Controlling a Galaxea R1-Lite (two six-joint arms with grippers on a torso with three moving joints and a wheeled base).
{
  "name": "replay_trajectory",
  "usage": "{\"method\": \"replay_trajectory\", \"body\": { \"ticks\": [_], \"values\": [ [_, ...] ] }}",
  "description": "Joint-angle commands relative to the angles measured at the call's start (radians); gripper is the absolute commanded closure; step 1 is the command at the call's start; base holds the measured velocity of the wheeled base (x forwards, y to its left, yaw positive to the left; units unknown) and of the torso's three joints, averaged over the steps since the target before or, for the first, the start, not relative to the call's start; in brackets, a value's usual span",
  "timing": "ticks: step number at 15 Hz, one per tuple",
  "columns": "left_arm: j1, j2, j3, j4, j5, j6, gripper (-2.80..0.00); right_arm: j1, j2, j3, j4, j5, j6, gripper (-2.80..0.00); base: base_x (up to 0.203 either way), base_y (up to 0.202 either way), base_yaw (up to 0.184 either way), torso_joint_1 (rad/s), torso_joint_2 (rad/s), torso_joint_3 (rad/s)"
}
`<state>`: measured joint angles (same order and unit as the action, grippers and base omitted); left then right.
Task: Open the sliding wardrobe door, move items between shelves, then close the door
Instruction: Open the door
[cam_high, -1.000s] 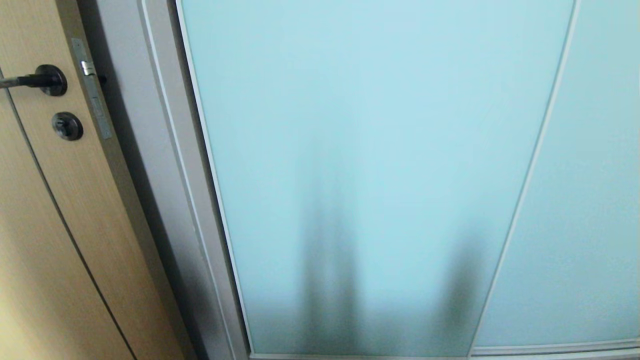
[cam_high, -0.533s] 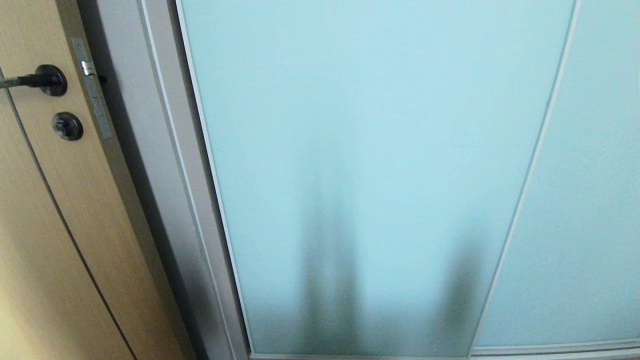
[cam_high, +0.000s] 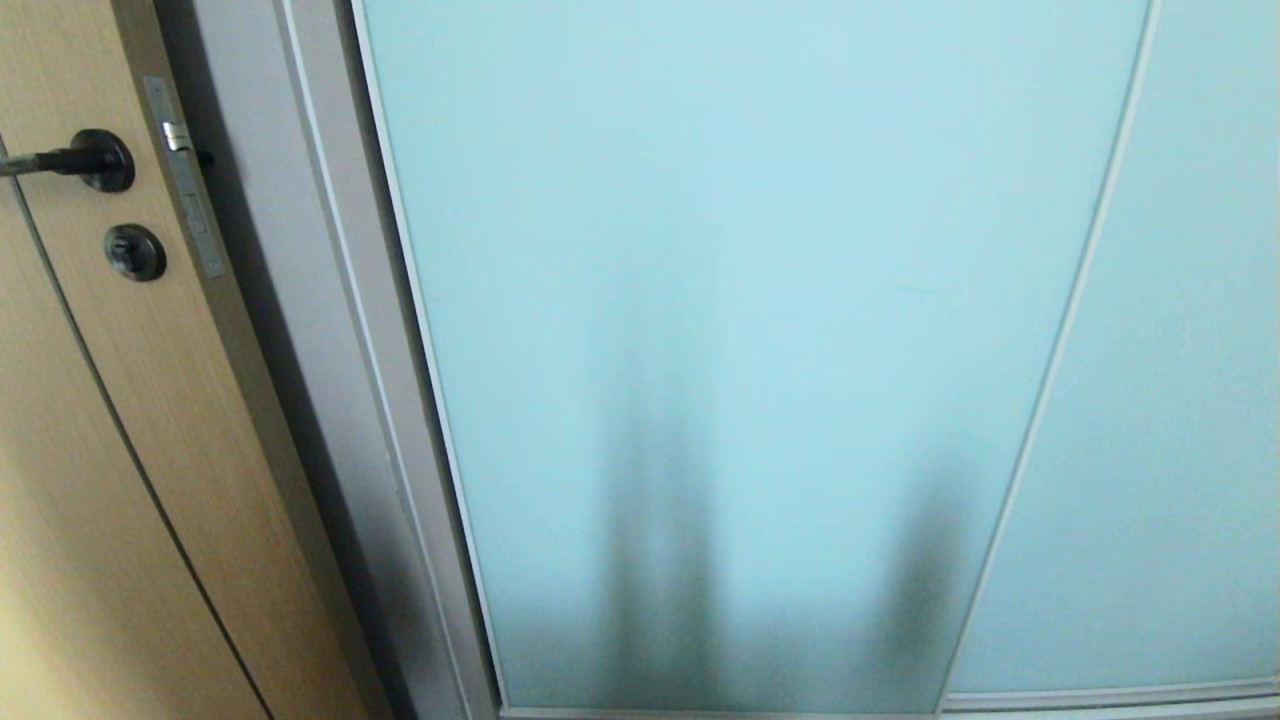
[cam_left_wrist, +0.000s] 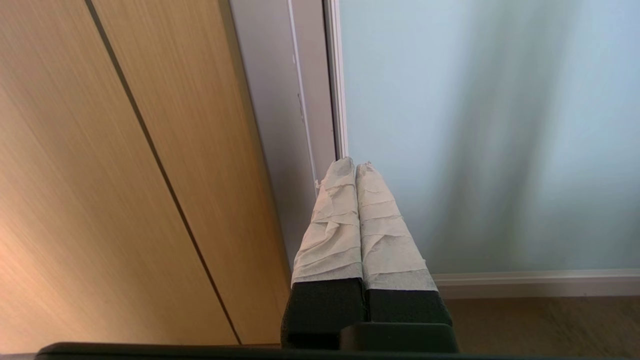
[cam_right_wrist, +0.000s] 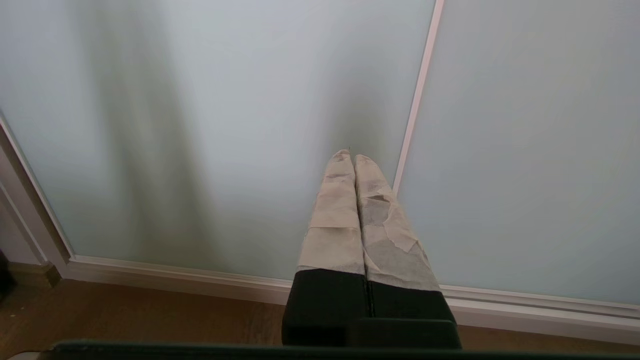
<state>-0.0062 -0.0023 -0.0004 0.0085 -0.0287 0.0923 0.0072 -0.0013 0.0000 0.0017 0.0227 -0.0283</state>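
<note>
here the sliding wardrobe door stands upright, closed.

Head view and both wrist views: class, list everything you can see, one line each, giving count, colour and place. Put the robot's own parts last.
sliding wardrobe door: one, frosted pale blue-green glass, thin silver-white frame, shut, filling the middle of the head view.
second glass panel: one, same pale glass, to its right.
wardrobe side frame: one, grey, left of the glass.
wooden door: one, light wood, far left.
lever handle: one, dark, on the wooden door.
lock rosette: one, dark, below the handle.
floor: brown wood, below the door.
left gripper: one, pale-wrapped fingers, shut, empty, by the glass's left edge.
right gripper: one, same wrapping, shut, empty, near the panel seam.
</note>
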Motion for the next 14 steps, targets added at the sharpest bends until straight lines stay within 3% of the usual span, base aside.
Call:
{"method": "replay_trajectory", "body": {
  "ticks": [1,14],
  "values": [
    [0.0,0.002,0.002,0.001,0.0,0.001,0.0,0.0,-0.002,0.0,0.0,0.0,-0.001,0.0,0.0,0.0,0.0,0.0,0.0,0.0],
    [0.0,0.002,0.002,0.001,0.0,0.0,0.0,0.0,-0.002,0.001,0.0,0.0,-0.001,0.0,0.0,0.0,0.0,0.0,0.0,0.0]
  ]
}}
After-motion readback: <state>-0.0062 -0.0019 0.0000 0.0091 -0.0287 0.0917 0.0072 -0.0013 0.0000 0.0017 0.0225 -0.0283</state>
